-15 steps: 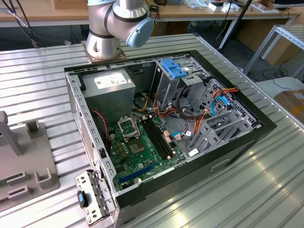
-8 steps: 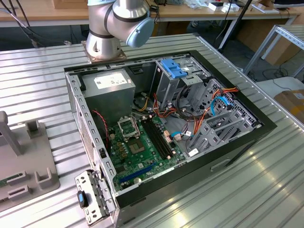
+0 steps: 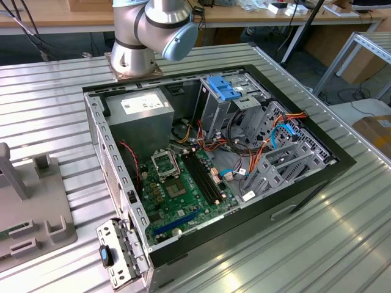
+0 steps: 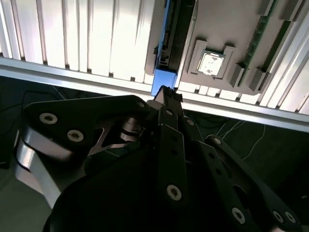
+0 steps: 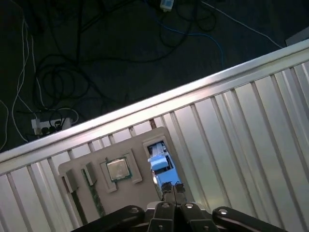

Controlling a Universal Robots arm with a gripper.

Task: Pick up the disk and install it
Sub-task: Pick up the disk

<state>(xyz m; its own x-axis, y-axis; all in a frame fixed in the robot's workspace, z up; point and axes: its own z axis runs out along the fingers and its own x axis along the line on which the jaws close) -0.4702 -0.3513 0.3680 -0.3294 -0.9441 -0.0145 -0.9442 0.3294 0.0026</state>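
Gripper: in both wrist views we see the gripper (image 4: 166, 94) (image 5: 174, 188) with its fingers drawn in narrow, tips almost meeting, and nothing that we can make out between them.
Disk: the disk (image 4: 174, 43) (image 5: 159, 163) stands on edge in a slot of the grey holder (image 4: 231, 19) (image 5: 125, 145), its blue carrier end towards the fingertips. The tips hang just over that end. We cannot tell whether they touch it.
Holder: we see a processor chip (image 4: 211, 63) (image 5: 117, 169) in its own square nest just beside the disk. A green memory stick (image 4: 260, 29) (image 5: 96, 198) lies on the chip's far side, so the chip sits between the two.
Table: the holder rests near the edge of the ribbed metal table (image 3: 49, 104) (image 5: 231, 125). In the exterior view we place the holder (image 3: 36, 213) at about eight o'clock from the case, on the exterior view's left.
Case: the open computer case (image 3: 98, 122) lies mid-table. Inside it we find the power supply (image 3: 137, 113) at about eleven o'clock, the motherboard (image 3: 183, 189) at about six, and a metal cage with a blue clip (image 3: 224, 88) at about one.
Arm: the arm's base (image 3: 149, 30) stands at about eleven o'clock from the case.
Floor: we see loose cables (image 5: 58, 72) lying beyond the table edge.
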